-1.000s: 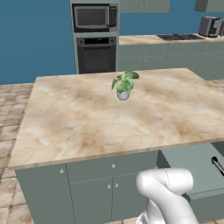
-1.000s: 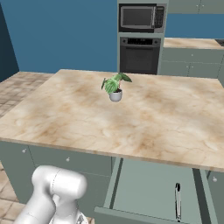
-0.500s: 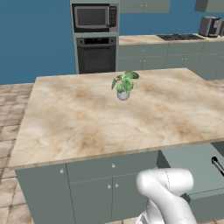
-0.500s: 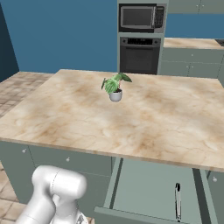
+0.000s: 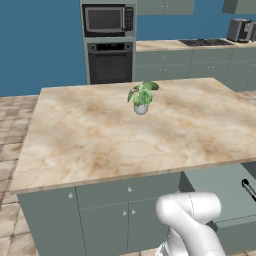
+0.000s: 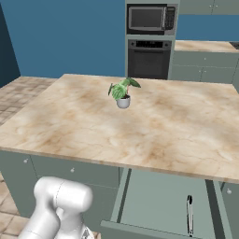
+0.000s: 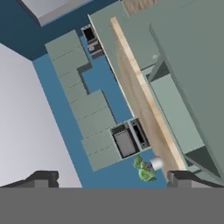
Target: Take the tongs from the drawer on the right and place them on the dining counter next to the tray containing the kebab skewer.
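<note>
The white arm bends low in front of the island's cabinet fronts, elbow up, and the hand view is rolled hard over with the gripper point(image 7: 111, 177) spread wide and holding nothing. Just to its right the drawer point(image 6: 158, 205) stands pulled out, the tongs point(image 6: 189, 215) lying lengthwise on its floor. Farther back, a potted plant point(image 6: 122, 92) sits on the marbled island point(image 6: 154, 126), with the wall oven point(image 6: 148, 58) and microwave point(image 6: 150, 18) beyond.

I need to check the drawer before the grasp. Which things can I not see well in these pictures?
- Tongs: right base view, too thin to show their shape.
- Tongs: left base view, cut by the right edge.
- Drawer: front cut by the bottom edge.
- Drawer: hand view, inside partly hidden at this angle.
</note>
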Robot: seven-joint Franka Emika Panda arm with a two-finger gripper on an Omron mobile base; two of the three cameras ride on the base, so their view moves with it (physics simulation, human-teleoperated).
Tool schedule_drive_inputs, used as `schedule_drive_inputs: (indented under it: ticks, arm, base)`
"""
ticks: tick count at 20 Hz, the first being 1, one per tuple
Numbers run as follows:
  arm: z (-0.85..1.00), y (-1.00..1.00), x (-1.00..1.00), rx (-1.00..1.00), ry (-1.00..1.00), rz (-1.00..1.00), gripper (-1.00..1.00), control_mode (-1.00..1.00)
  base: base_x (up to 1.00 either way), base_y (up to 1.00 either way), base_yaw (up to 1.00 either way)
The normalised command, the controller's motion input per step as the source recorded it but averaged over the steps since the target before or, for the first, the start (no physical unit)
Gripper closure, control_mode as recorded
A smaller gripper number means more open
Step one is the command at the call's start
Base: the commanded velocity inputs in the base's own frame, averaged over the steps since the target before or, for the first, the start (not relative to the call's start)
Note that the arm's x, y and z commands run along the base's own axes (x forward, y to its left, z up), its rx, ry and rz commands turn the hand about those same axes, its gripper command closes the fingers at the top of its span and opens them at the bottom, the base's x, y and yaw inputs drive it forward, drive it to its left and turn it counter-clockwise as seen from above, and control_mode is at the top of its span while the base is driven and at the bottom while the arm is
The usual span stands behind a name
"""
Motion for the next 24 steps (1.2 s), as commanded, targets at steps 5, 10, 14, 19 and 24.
schedule_drive_inputs:
  ticks: [5,10,14,19,24]
  arm:
    - [0.58,0.0,-0.07,-0.01,0.0,0.0,-1.0,-1.0]
    - [0.46,0.06,0.0,-0.05,0.02,0.0,-1.0,-1.0]
    - [0.32,0.15,0.0,-0.07,0.01,0.0,-1.0,-1.0]
    - [0.32,0.2,0.0,-0.07,0.02,0.0,-1.0,-1.0]
    - [0.26,0.16,0.02,-0.1,0.06,0.0,-1.0,-1.0]
  base:
    - [0.0,0.0,0.0]
    - [0.0,0.0,0.0]
    - [0.0,0.0,0.0]
    - [0.0,0.0,0.0]
    - [0.0,0.0,0.0]
